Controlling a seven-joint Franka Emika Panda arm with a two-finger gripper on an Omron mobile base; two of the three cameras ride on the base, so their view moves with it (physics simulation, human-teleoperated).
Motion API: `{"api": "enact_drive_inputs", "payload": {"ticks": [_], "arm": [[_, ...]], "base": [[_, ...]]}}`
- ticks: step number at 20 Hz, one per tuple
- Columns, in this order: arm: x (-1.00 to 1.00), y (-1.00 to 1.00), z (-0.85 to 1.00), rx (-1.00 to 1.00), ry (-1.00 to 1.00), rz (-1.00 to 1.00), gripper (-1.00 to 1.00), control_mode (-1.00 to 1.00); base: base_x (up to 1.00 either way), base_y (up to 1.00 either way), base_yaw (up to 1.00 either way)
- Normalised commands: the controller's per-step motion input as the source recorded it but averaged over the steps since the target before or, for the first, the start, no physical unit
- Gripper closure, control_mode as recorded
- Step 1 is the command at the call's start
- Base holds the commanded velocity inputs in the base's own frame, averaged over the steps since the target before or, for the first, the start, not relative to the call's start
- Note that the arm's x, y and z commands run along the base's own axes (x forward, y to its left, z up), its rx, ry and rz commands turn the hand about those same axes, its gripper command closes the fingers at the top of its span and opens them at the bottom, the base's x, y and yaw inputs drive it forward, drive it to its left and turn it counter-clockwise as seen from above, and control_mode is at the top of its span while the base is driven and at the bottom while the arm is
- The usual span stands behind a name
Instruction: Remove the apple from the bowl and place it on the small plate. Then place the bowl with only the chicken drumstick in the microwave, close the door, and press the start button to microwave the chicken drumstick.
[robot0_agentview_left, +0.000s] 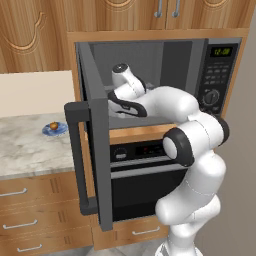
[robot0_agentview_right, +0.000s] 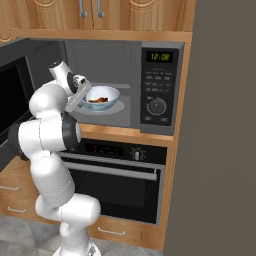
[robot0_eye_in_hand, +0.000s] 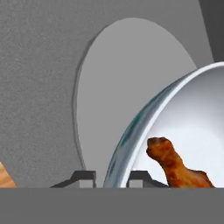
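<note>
Now the claw (robot0_eye_in_hand: 112, 177) pinches the near rim of the bowl (robot0_agentview_right: 102, 98), one tip on each side. Just past the claw lies the chicken drumstick (robot0_eye_in_hand: 177, 164). Bowl and claw are inside the microwave (robot0_agentview_right: 122, 85), over its round tray (robot0_eye_in_hand: 131, 87). Behind the claw the door (robot0_agentview_left: 95, 150) stands wide open. Away on the small plate (robot0_agentview_left: 54, 129) sits the apple (robot0_agentview_left: 53, 125).

The microwave (robot0_agentview_right: 120, 85) shows green digits on its display (robot0_agentview_right: 159, 56), which read 12:08 as far as I can tell. The panel's button labels are too small to read.
</note>
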Motion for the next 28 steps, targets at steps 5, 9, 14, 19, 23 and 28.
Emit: {"api": "enact_drive_inputs", "payload": {"ticks": [5,9,14,19,23,28], "arm": [[0.00,-0.12,0.00,0.00,-0.05,0.00,-1.00,-1.00],[-0.34,-0.26,0.22,0.02,-0.13,0.00,-1.00,-1.00],[-0.73,-0.31,0.25,0.08,-0.14,0.00,-1.00,-1.00],[-0.97,-0.58,0.12,0.06,-0.15,0.00,-1.00,-1.00],[-1.00,-0.52,0.03,0.06,-0.16,-0.03,-1.00,-1.00],[-1.00,-0.29,0.14,0.04,-0.11,-0.03,-1.00,-1.00]], "base": [[0.00,0.00,0.00],[0.00,0.00,0.00],[0.00,0.00,0.00],[0.00,0.00,0.00],[0.00,0.00,0.00],[0.00,0.00,0.00]]}}
